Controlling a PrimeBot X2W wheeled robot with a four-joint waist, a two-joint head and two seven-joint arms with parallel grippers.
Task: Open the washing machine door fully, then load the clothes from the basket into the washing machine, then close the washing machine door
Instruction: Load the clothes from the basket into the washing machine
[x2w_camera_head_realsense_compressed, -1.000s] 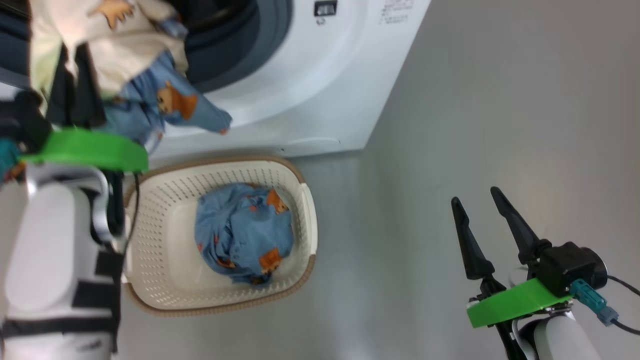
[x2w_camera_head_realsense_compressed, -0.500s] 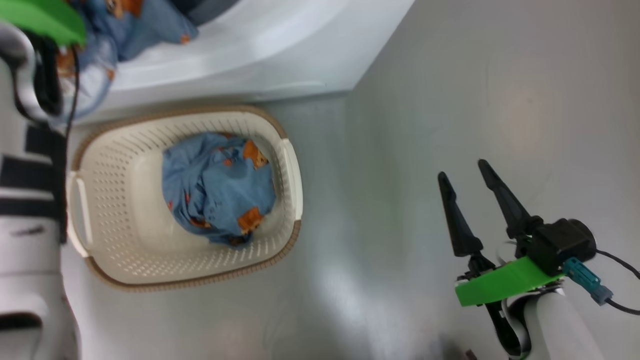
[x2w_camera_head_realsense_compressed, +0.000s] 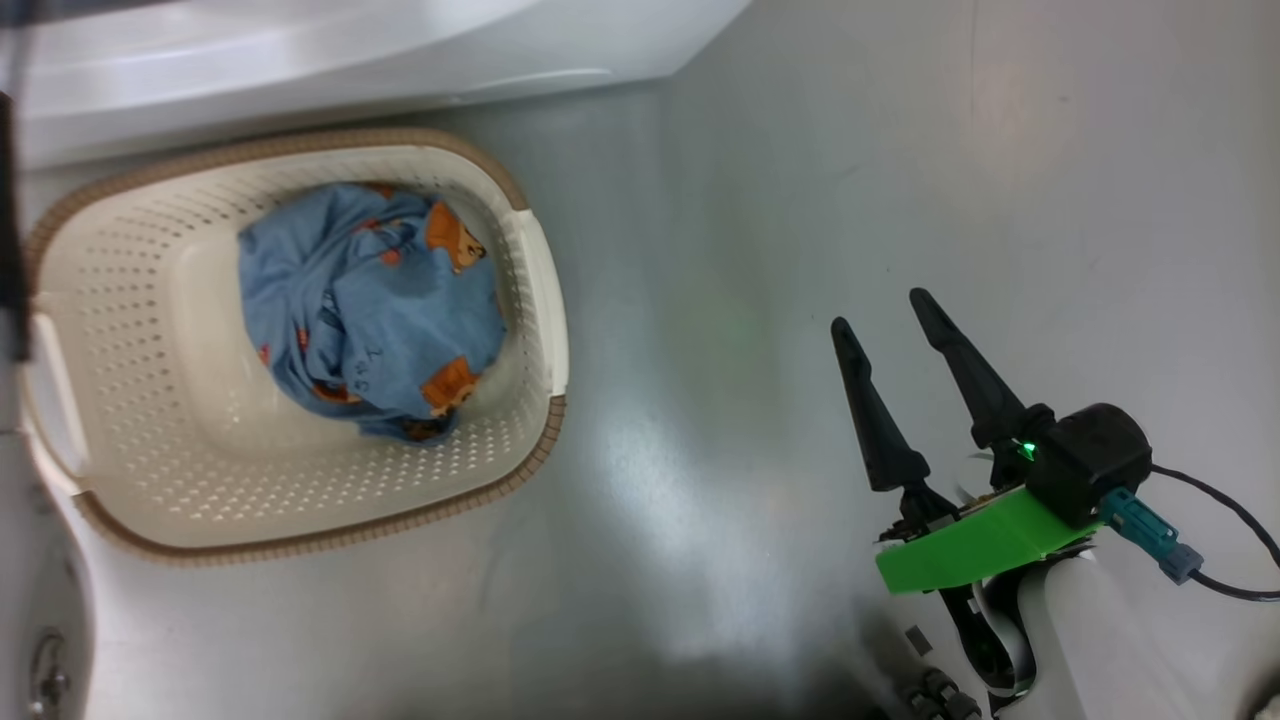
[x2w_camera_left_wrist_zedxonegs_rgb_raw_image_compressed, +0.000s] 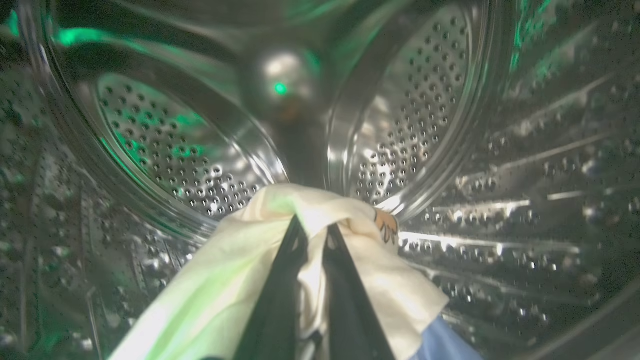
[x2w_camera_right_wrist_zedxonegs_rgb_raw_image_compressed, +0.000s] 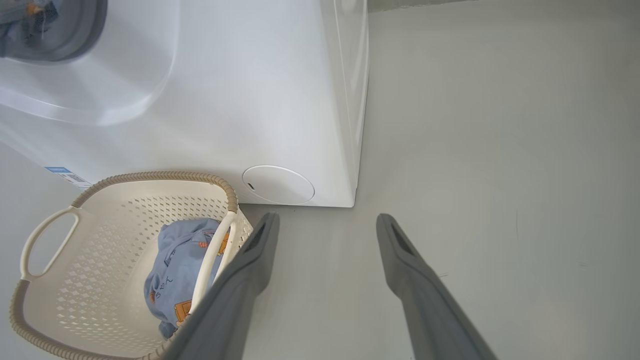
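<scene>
Head and right wrist views share the basket (x2w_camera_head_realsense_compressed: 150, 330) (x2w_camera_right_wrist_zedxonegs_rgb_raw_image_compressed: 100, 260).

There is one washing machine (x2w_camera_right_wrist_zedxonegs_rgb_raw_image_compressed: 260, 100), with one steel drum (x2w_camera_left_wrist_zedxonegs_rgb_raw_image_compressed: 415, 125), one round cover (x2w_camera_right_wrist_zedxonegs_rgb_raw_image_compressed: 277, 185) low on its front and one blue label sticker (x2w_camera_right_wrist_zedxonegs_rgb_raw_image_compressed: 65, 173). There is one basket (x2w_camera_head_realsense_compressed: 300, 545), and it has two handles (x2w_camera_right_wrist_zedxonegs_rgb_raw_image_compressed: 47, 235). The clothes come as two lots: one blue bundle (x2w_camera_head_realsense_compressed: 370, 310), and one cream piece (x2w_camera_left_wrist_zedxonegs_rgb_raw_image_compressed: 215, 270) with a strip of blue fabric (x2w_camera_left_wrist_zedxonegs_rgb_raw_image_compressed: 445, 345) at its edge; whether that strip is a separate garment cannot be told. There are two hands, the right hand (x2w_camera_head_realsense_compressed: 878, 308) and the left hand (x2w_camera_left_wrist_zedxonegs_rgb_raw_image_compressed: 314, 225), each with two dark fingers (x2w_camera_head_realsense_compressed: 877, 420).
</scene>
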